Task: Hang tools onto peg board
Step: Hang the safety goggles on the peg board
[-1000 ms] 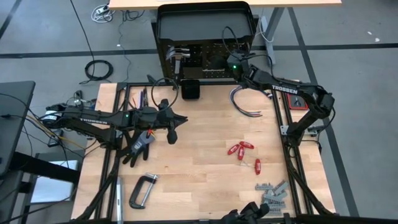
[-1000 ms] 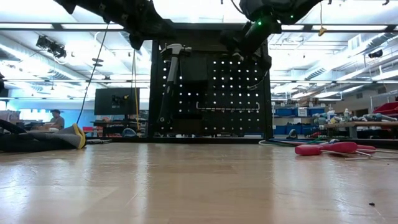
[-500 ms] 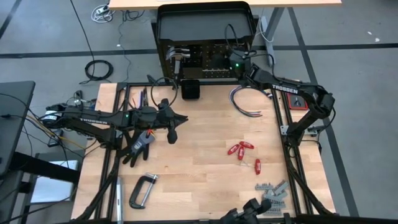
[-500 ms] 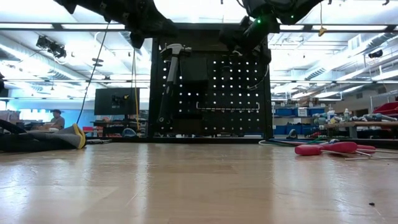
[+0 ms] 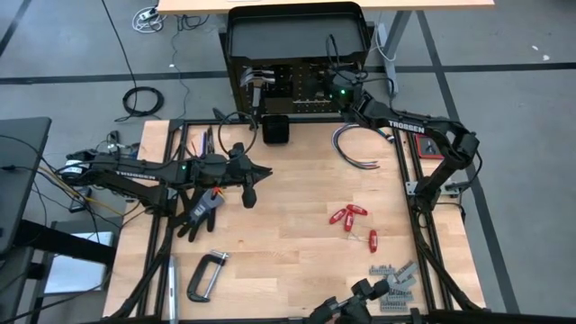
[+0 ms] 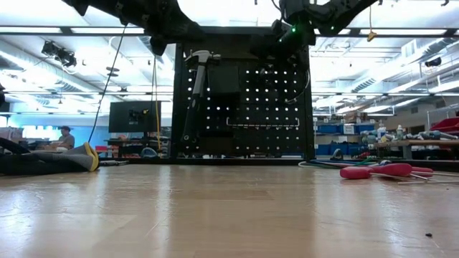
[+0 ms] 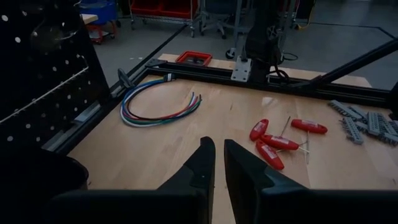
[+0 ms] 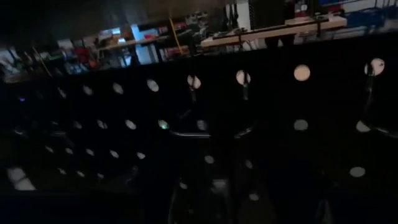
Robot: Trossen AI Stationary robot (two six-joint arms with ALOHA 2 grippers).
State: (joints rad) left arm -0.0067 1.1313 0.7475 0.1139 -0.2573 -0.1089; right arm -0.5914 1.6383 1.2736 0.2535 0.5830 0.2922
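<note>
Black perforated metal peg board (image 6: 244, 107): upright panel at the table's (image 5: 297, 207) far edge, fronting a tray-topped stand. Steel-headed hammer (image 6: 193, 93) already hung on its left part, long axis vertical, head uppermost, handle straight down. Right tool (image 5: 335, 88): high against the board's upper right; finger state cannot be told, nor any item in it. Judgement: keep it square to the holes and draw straight back, sparing hung pieces. Left tool (image 7: 214, 165): fingers pressed nearly together, empty, over the table's left. Red-handled drivers (image 5: 349, 217) lie flat, unhung.
</note>
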